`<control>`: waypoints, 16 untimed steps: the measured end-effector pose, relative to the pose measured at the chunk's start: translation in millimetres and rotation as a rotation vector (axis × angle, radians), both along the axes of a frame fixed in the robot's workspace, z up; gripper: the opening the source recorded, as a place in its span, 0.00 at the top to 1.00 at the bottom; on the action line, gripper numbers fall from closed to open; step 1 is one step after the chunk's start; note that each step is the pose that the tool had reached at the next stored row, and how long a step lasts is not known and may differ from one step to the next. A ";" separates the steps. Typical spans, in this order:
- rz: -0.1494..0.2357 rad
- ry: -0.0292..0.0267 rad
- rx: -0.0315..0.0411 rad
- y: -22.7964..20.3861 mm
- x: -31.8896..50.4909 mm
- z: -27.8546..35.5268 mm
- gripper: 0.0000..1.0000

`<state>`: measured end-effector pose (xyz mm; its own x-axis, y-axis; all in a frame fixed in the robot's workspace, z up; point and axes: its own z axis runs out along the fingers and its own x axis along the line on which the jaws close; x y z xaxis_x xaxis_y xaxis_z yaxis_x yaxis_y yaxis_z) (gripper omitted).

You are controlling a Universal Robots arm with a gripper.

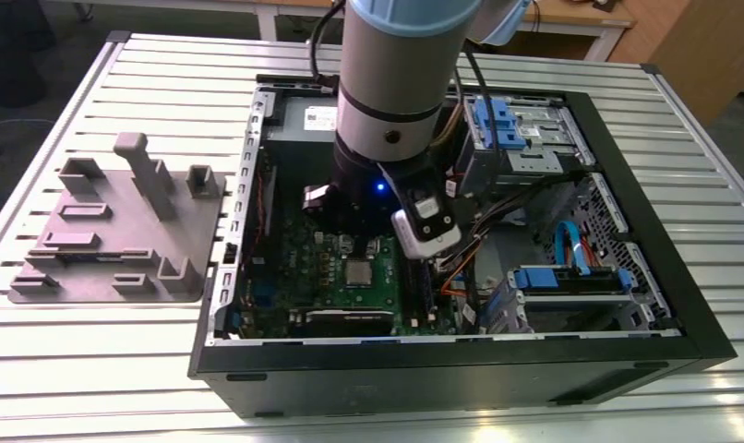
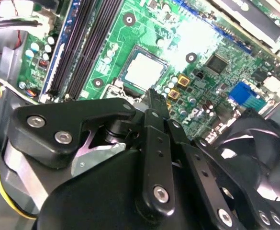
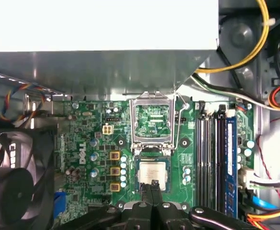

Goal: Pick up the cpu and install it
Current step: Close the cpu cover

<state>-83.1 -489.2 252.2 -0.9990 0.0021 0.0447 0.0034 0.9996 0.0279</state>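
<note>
The cpu (image 3: 152,174) is a small silvery square lying flat in the socket of the green motherboard (image 3: 92,139); it also appears in the second wrist view (image 2: 144,70) and in the exterior view (image 1: 357,271). The socket's silver frame (image 3: 152,120) stands flipped open beside it. My gripper (image 3: 153,184) hovers at the chip's edge, its black fingers (image 2: 155,103) pressed together with nothing between them. In the exterior view the arm (image 1: 390,111) reaches down into the open computer case, just above the cpu.
Black memory slots (image 3: 210,158) run beside the socket, and a black fan (image 3: 15,177) sits on the other side. A grey power supply box (image 3: 101,43), loose cables (image 3: 254,52) and blue drive bays (image 1: 570,277) crowd the case. A grey fixture (image 1: 120,231) lies at the exterior view's left.
</note>
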 end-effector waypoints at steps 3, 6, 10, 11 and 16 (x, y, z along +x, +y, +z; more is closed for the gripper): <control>0.005 0.0001 -0.0002 0.0 0.0 0.0 0.89; 0.030 0.0000 0.0001 0.0 0.4 -0.2 0.89; 0.082 0.0001 -0.0001 0.0 0.5 -0.2 0.89; 0.091 0.0001 -0.0002 -0.1 0.5 -0.1 0.89; 0.104 0.0001 -0.0001 -0.1 0.5 -0.2 0.89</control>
